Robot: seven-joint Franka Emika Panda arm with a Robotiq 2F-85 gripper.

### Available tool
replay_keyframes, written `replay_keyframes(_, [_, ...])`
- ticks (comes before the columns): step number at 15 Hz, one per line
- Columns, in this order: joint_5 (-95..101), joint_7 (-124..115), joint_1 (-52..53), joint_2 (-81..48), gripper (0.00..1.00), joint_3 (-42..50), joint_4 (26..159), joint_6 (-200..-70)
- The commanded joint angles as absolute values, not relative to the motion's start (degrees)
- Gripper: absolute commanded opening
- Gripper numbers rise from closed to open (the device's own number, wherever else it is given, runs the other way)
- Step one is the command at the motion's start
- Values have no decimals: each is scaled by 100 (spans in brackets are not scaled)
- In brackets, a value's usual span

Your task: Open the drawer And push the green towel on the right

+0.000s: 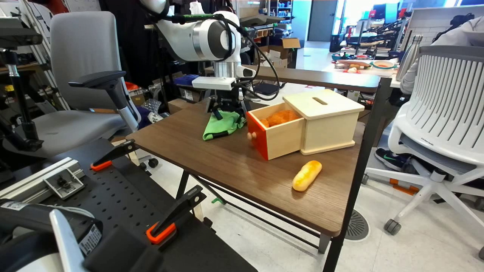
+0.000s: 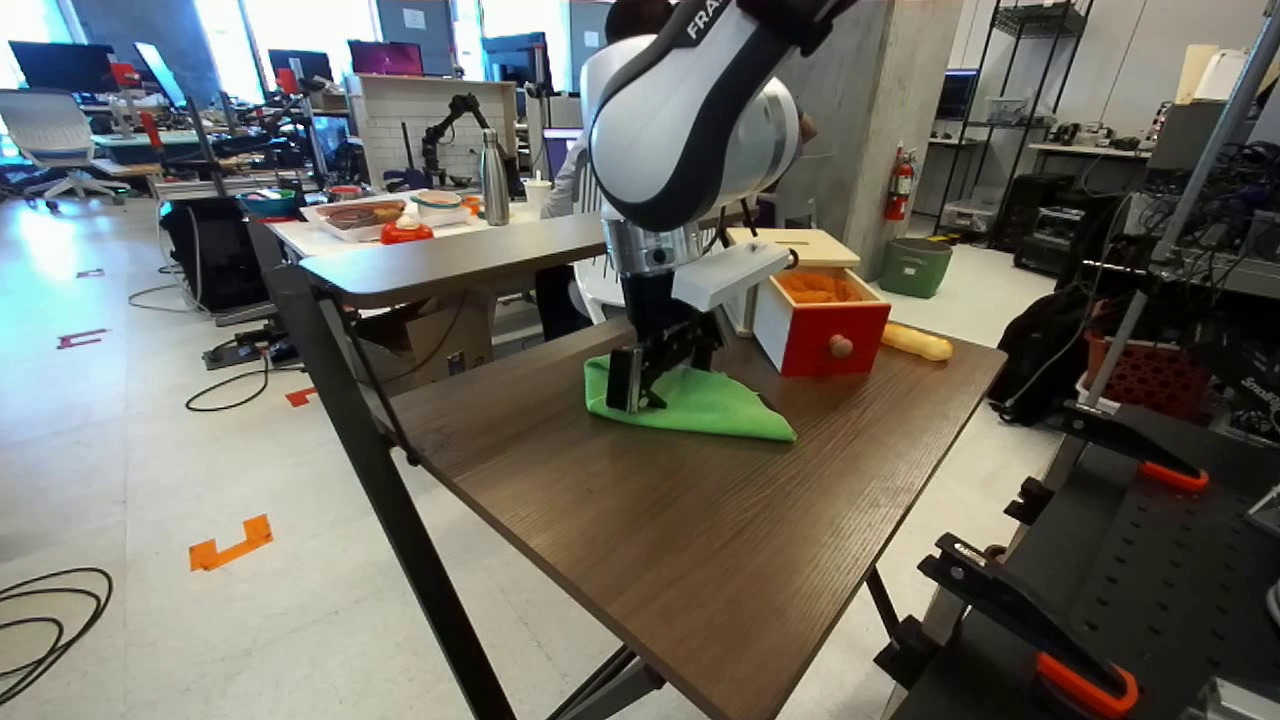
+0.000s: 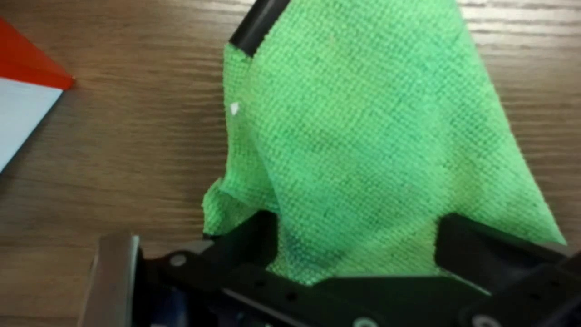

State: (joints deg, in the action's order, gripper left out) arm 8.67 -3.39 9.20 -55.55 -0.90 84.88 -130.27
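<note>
In an exterior view, the green towel [image 1: 224, 124] lies toward the far edge of the desk [image 1: 234, 162], below the released end effector [image 1: 230, 114], and the push rightward seems remaining, while the drawer [image 1: 280, 136], further right, is already open.

Towel [image 3: 363, 136] green, its fine weave flecked darker, with a black strip [image 3: 259, 27]; drawer [image 1: 283, 139] red in front, pale at the side; knob [image 2: 840, 346] tan; box [image 1: 331, 126] pale tan; table [image 2: 640, 520] brown, grain-streaked; loaf [image 1: 307, 175] golden yellow; gripper [image 3: 356, 222] black; arm [image 2: 645, 150] white and black
</note>
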Motion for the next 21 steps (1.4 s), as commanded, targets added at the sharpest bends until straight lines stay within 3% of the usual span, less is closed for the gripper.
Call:
replay_keyframes(1, [720,-537,855,-5955,100,14,7824,-12781])
replay_keyframes(10, [725,-1109,824,-6261,100,202,7165,-12512])
replay_keyframes(21, [1261,-1976,1715,-4475,100,494,9550,-13984])
